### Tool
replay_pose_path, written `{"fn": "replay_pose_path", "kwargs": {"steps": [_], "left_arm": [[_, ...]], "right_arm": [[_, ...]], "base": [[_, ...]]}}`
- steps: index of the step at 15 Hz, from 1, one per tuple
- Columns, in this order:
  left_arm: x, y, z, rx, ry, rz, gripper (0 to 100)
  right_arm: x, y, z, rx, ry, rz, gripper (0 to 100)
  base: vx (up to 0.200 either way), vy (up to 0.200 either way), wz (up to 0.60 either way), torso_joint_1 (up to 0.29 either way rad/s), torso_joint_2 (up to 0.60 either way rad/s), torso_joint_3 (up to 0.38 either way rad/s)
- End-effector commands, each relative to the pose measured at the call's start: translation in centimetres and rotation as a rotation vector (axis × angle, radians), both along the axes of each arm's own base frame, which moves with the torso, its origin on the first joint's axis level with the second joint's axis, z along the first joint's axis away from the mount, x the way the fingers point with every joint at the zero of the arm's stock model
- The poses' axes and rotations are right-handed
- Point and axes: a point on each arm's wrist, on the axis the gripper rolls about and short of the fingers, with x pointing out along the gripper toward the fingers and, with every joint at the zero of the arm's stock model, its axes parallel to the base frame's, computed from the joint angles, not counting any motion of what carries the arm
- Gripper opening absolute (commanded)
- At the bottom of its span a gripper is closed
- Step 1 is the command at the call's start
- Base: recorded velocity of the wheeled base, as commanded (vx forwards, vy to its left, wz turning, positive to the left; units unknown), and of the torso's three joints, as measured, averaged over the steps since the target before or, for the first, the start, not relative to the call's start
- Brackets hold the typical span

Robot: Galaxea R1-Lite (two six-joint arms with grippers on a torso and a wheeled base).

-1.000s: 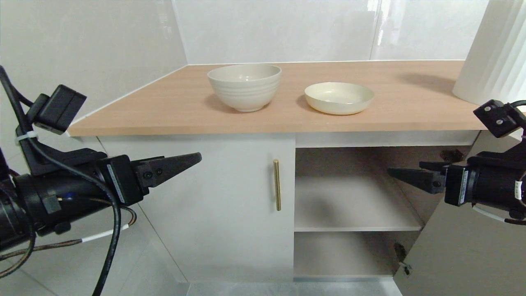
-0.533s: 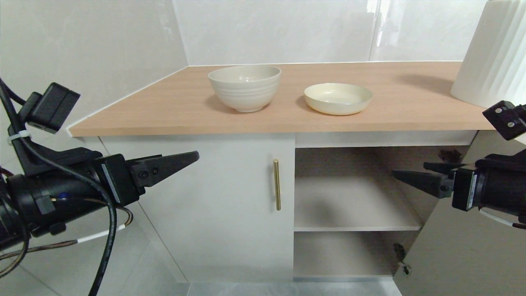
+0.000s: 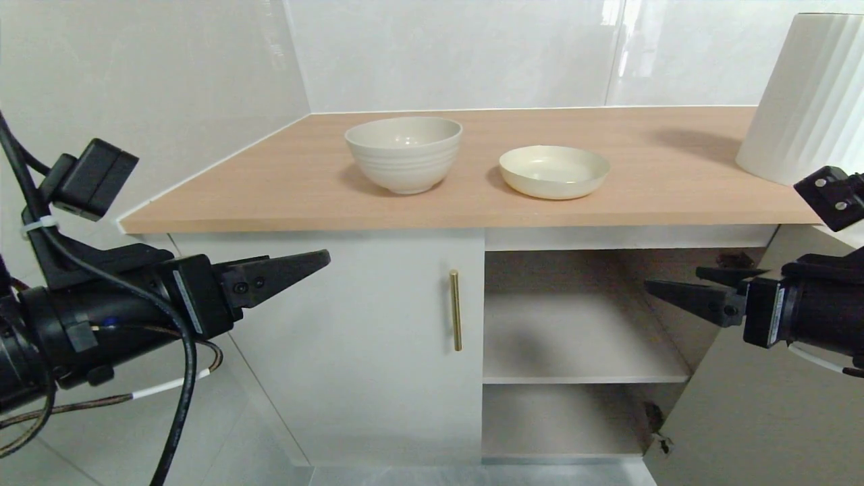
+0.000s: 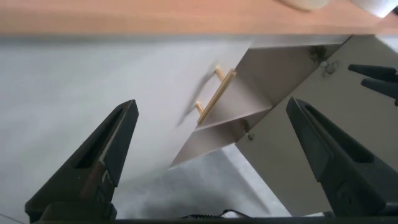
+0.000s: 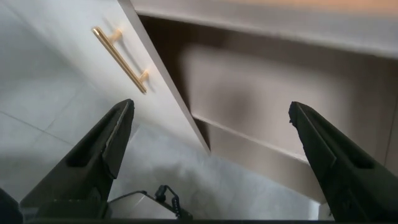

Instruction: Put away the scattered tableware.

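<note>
Countertop (image 3: 270,196): light wood-grain laminate with a matte, straight front edge, running across the upper half of the head view. On it, upper centre, stands a deep bowl (image 3: 403,154), pale grey-beige, glossy, round-bellied, with fine horizontal ribs on its wall. Just right of it, apart, sits a shallow dish (image 3: 553,171), cream, smooth, with a low rim. At upper right is a white ribbed cylinder (image 3: 803,94). Below is a cabinet: a flat white closed door with a slim vertical brass bar handle (image 3: 455,310); to its right, an open compartment with one flat shelf (image 3: 580,337); the swung-out door (image 3: 763,405) is at lower right. The left gripper (image 3: 304,262) sits mid-left, black and wedge-shaped, its fingers (image 4: 112,149) spread wide with nothing between them, well below and left of the bowl. The right gripper (image 3: 675,280) sits mid-right at the open compartment's edge, its fingers (image 5: 112,140) likewise spread and empty, well below and right of the dish. Each gripper's body carries a white label strip; the print is too small to read.
</note>
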Motion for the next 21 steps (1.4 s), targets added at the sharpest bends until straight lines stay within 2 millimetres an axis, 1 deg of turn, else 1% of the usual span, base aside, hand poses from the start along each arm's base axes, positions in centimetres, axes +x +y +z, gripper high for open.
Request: {"fn": "replay_pose_path", "kwargs": {"steps": [1,6,8,9,10,12,13,14,15,16,18,19,20,21], "left_arm": [[0.1,-0.1,-0.2,0.003,0.009,0.000,100],[0.5,-0.2,-0.6,0.010,0.027,0.000,100],[1.0,-0.4,-0.8,0.016,0.042,0.000,100],[1.5,-0.6,-0.6,0.017,0.044,0.002,100],[2.4,-0.9,0.0,0.015,0.038,0.003,100],[4.5,-1.4,1.4,0.026,0.067,0.020,100],[5.3,-1.4,1.9,0.034,0.087,0.032,100],[7.2,-1.1,3.1,0.051,0.140,0.067,100],[7.5,-1.0,3.3,0.055,0.150,0.077,100],[9.2,-0.7,4.2,0.078,0.218,0.107,100],[10.9,-1.2,4.3,0.140,0.308,0.180,100],[12.8,-2.5,3.8,0.195,0.338,0.251,100],[14.3,-3.7,2.9,0.240,0.340,0.317,100],[15.2,-4.9,1.7,0.282,0.354,0.359,100]], "right_arm": [[0.0,0.0,-0.1,-0.001,0.004,-0.001,100],[0.1,0.0,-0.2,-0.003,0.008,0.001,100],[0.2,0.1,-0.2,-0.007,0.011,0.003,100],[0.3,0.2,-0.3,-0.023,0.003,0.008,100],[0.9,0.4,-0.1,-0.041,-0.008,0.010,100],[3.2,1.2,1.6,-0.029,-0.013,-0.015,100],[3.9,1.5,2.0,-0.036,0.015,-0.035,100],[5.6,2.1,2.8,-0.045,0.099,-0.060,100],[6.0,2.2,3.0,-0.042,0.112,-0.066,100],[8.0,2.8,4.0,-0.011,0.172,-0.105,100],[9.2,3.3,3.9,-0.003,0.250,-0.170,100],[10.0,3.5,3.8,-0.030,0.278,-0.234,100],[10.6,3.8,3.8,-0.025,0.286,-0.307,100],[10.7,4.0,3.8,-0.010,0.286,-0.348,100]], "base": [[0.000,0.000,0.00,0.076,-0.09,-0.300],[0.000,0.000,0.00,0.124,-0.49,-0.309],[0.000,0.000,0.00,0.171,-0.48,-0.312],[0.000,0.000,0.00,0.173,-0.48,-0.295],[0.000,0.000,0.00,0.168,-0.47,-0.286],[0.000,0.000,0.00,0.188,-0.48,-0.288],[0.000,0.000,0.00,0.178,-0.47,-0.281],[0.000,0.000,0.00,0.188,-0.47,-0.281],[0.000,0.000,0.00,0.115,-0.27,-0.163],[0.000,0.000,0.00,0.061,-0.15,-0.095],[0.000,0.000,0.00,0.039,-0.07,-0.044],[0.000,0.000,0.00,0.000,0.00,0.000],[0.000,0.000,0.00,0.000,0.00,0.000],[0.000,0.000,0.00,0.000,0.00,0.000]]}}
